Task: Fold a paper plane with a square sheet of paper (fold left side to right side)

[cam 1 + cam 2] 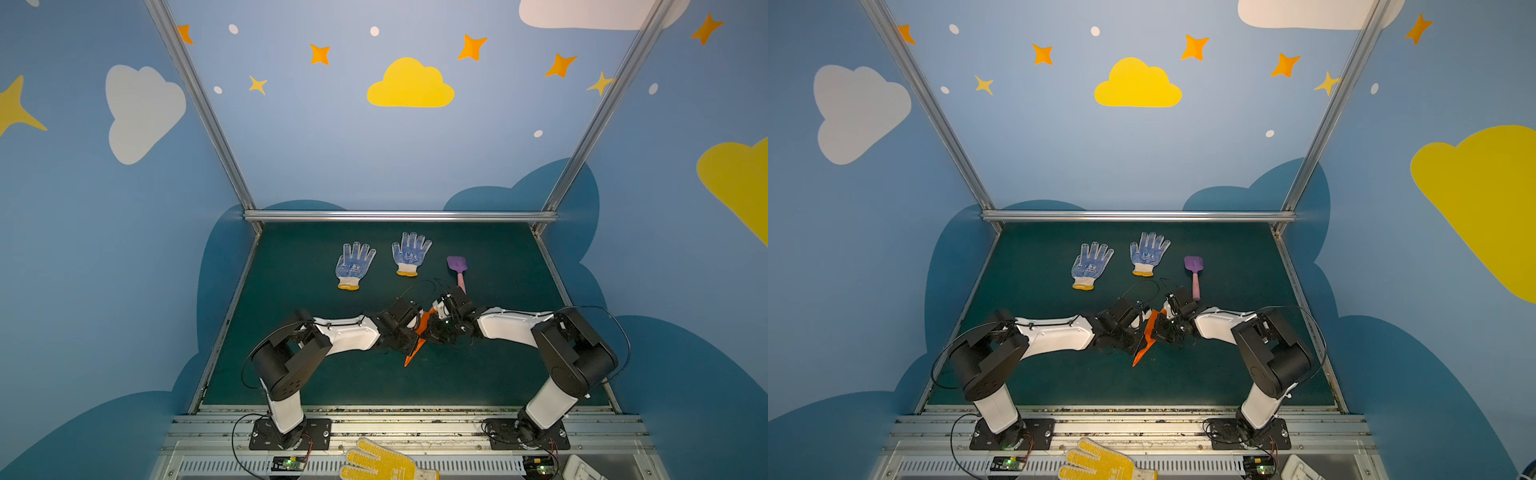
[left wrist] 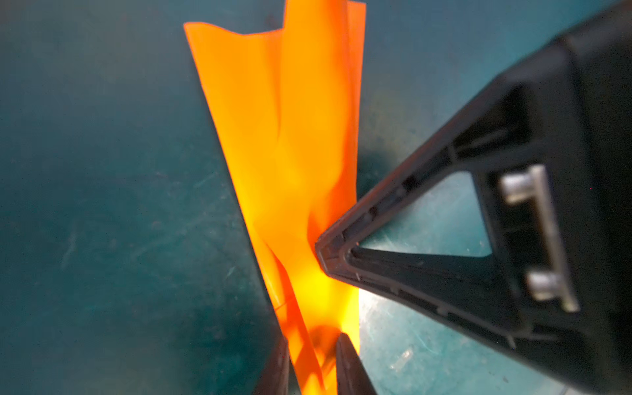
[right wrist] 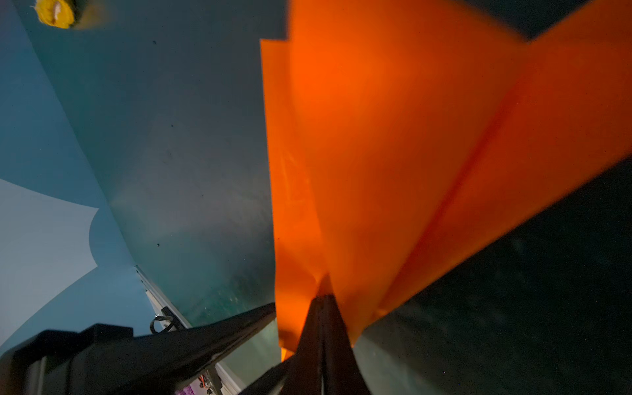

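Plane (image 1: 415, 351) is at the centre of both top views, lying on the bench between the two hands, with its point toward the lower left of the frame.

Right hand (image 3: 324, 302) is clamped tight on the folded layers. Left hand (image 2: 314, 367) is narrow, fingers (image 2: 349, 362) either side of the paper. Can't tell if it's actually gripping.

My read on progress: the sheet is already a narrow dart with creased wings, so the main folds look done. Probably left: flatten the wings (edges look wavy in the left wrist view).

No readable text. The gloves (image 1: 354, 266) above centre carry a print, but it's too small to read. Shovel (image 1: 457, 266) shows no label.
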You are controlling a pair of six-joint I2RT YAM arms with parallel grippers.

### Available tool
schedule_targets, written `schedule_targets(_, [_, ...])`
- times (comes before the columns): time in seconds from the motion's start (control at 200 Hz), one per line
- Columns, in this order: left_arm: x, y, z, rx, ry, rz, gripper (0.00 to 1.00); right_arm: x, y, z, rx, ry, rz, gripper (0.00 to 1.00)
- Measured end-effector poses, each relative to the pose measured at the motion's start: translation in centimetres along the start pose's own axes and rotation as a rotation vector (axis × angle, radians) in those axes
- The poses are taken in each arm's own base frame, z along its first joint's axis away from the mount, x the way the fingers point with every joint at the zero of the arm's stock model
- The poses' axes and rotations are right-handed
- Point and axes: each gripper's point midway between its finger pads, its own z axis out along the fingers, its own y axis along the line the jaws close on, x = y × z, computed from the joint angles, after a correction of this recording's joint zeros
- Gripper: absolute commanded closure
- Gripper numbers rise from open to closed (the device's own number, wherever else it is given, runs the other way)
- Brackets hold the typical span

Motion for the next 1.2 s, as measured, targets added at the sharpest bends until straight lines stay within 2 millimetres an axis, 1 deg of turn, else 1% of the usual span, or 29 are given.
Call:
schedule_targets(0.08, [0.0,0.1,0.0,-0.011,-0.001,0.004,0.78,0.0,0.0,0.0,0.002,0.003,0.002,1.00])
schedule_targets(0.496, [0.0,0.1,0.0,-0.040,-0.005,0.017,0.78,0.1,0.1,-0.1,0.001,0.008,0.014,1.00])
schedule_targets(0.621, [0.0,0.1,0.1,-0.040,-0.004,0.017,0.78,0.2,0.4,-0.2,-0.012,0.012,0.008,1.00])
schedule_targets(0.731, [0.0,0.1,0.1,-0.040,-0.004,0.018,0.79,0.2,1.1,-0.7,-0.031,0.006,-0.009,1.00])
schedule_targets(0.906, [0.0,0.1,0.1,-0.040,-0.004,0.018,0.79,0.7,1.9,-0.8,-0.043,0.013,-0.033,1.00])
schedule_targets(1.056, [0.0,0.1,0.1,-0.040,-0.004,0.018,0.79,1.1,2.0,-0.7,-0.041,0.022,-0.040,1.00])
schedule_targets(1.196, [0.1,0.1,0.1,-0.040,-0.003,0.019,0.79,1.5,1.7,-0.5,-0.034,0.030,-0.033,1.00])
